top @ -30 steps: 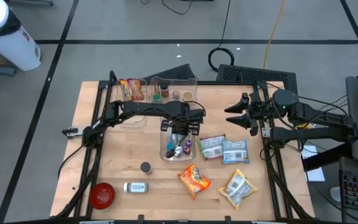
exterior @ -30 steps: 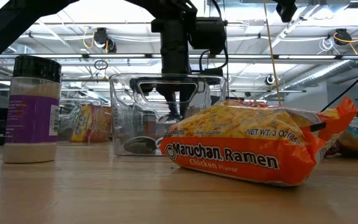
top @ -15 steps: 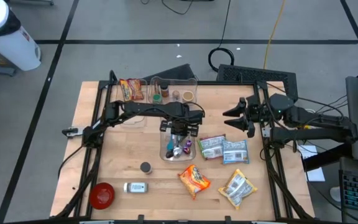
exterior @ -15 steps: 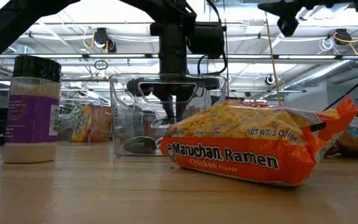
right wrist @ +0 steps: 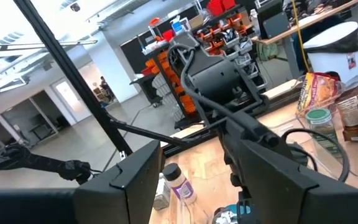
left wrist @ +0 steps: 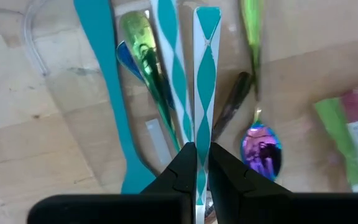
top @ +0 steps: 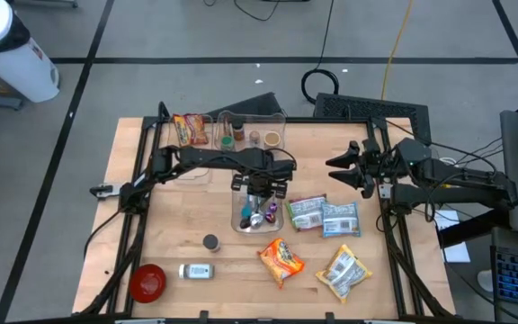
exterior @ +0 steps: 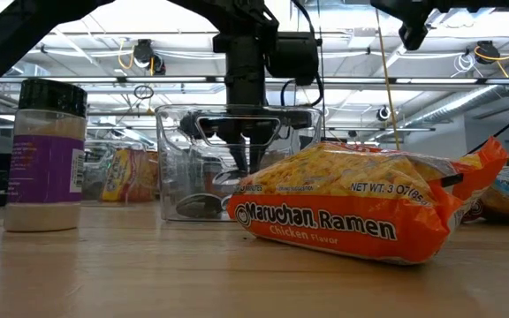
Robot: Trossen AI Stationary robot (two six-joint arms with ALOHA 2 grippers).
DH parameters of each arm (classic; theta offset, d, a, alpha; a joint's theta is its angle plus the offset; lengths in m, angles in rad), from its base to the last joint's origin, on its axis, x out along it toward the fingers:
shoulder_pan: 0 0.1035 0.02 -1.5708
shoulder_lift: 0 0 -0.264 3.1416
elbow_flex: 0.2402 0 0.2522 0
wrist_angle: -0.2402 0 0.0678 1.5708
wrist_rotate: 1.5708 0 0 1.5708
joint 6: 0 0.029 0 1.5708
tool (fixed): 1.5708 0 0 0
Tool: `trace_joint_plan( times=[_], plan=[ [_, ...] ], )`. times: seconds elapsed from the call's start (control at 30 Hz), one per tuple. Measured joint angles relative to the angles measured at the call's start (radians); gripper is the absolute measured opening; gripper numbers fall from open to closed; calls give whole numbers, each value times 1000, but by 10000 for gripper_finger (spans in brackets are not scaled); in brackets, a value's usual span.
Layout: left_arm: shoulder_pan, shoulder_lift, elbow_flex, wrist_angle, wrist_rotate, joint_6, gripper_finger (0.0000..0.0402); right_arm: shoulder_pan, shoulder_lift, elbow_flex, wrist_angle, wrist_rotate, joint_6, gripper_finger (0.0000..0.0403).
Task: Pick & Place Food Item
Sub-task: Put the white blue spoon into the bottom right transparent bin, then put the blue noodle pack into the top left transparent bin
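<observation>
Clamped on a teal-and-white striped utensil, the left gripper hangs over the clear bin. Right gripper hovers with its 2 fingers parted (nothing held), while the ramen packet lies on the table near the front edge.

Orange ramen packet right of the clear bin, printed "Maruchan Ramen", "Chicken Flavor", "NET WT. 3 OZ".

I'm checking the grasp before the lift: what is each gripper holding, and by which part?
The left gripper pinches the teal-and-white striped straw around the middle, inside the clear container. The right gripper is open, holding nothing.
</observation>
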Motion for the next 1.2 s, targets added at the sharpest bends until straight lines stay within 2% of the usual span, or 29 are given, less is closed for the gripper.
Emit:
trace_joint_plan(
  times=[0.27, 0.77, 1.07, 1.2],
  plan=[
    [-5, 0, -58, 17, 50, -31, 26, 0, -4, 0, -2, 1, 1, 210],
    [-10, 0, -65, 104, 13, -41, 30, 0, -3, 0, -2, 0, 2, 210],
    [-10, 0, -65, 111, -3, -31, 98, 0, -3, 0, -2, -1, 2, 210],
    [-4, 0, -59, 121, 26, -1, 121, 0, -3, 0, -2, -1, 1, 210]
  ],
)
